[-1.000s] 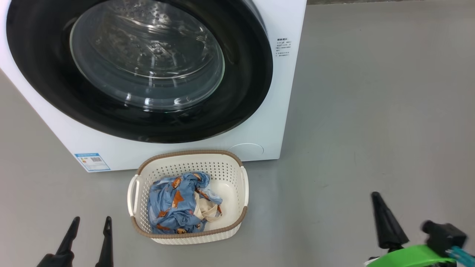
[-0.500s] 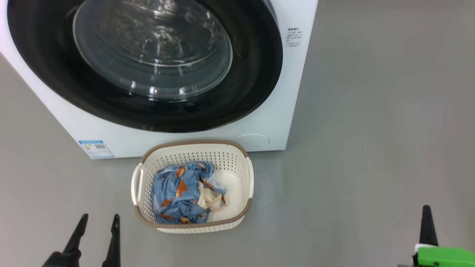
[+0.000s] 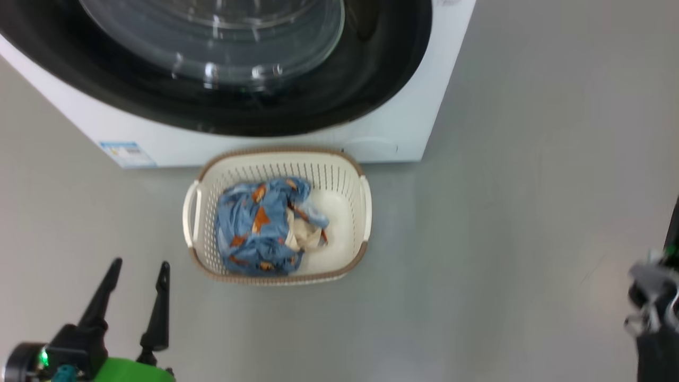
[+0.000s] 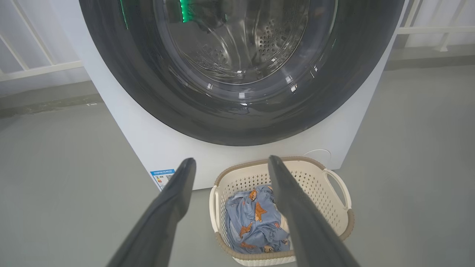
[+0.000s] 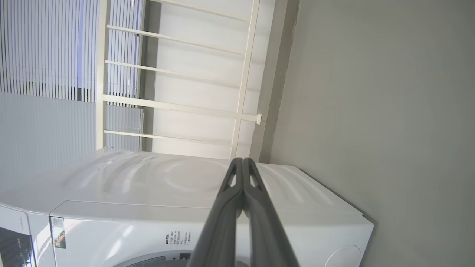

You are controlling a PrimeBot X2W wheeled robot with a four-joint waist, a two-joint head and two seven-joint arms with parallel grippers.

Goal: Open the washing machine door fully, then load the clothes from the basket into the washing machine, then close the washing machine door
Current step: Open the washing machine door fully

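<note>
At the lower left of the head view, the left gripper (image 3: 140, 263), two long dark fingers on a green-cased wrist, spread wide apart with nothing between them, poised over bare grey floor (image 3: 63, 223). Up and to the right, a small blue label (image 3: 127, 153) stuck low on the front of the big white box-shaped washing machine (image 3: 424, 111); set into that front, the large round washing machine door (image 3: 371, 63) with wide glossy black rim and bulging clear glass bowl, flush against the machine, shut as far as can be told; behind the glass in the left wrist view, a perforated steel drum (image 4: 267, 40). Near the middle, on the floor just before the machine, the small rectangular cream-white plastic basket (image 3: 366, 212) with perforated sides and brown woven-look rim; whether touching the machine, hard to say. Inside, bunched toward its left half, the clothes (image 3: 254, 228): soft blue fabric with orange-brown figures, a cream-white piece at the right side. Further right, open floor; at the far right edge, blurred dark and grey parts of the right arm (image 3: 652, 297). In the right wrist view, the right gripper (image 5: 242, 160), fingers pressed together, gripping nothing, pointing across a white panel of the machine toward a pale railing (image 5: 245, 74).
</note>
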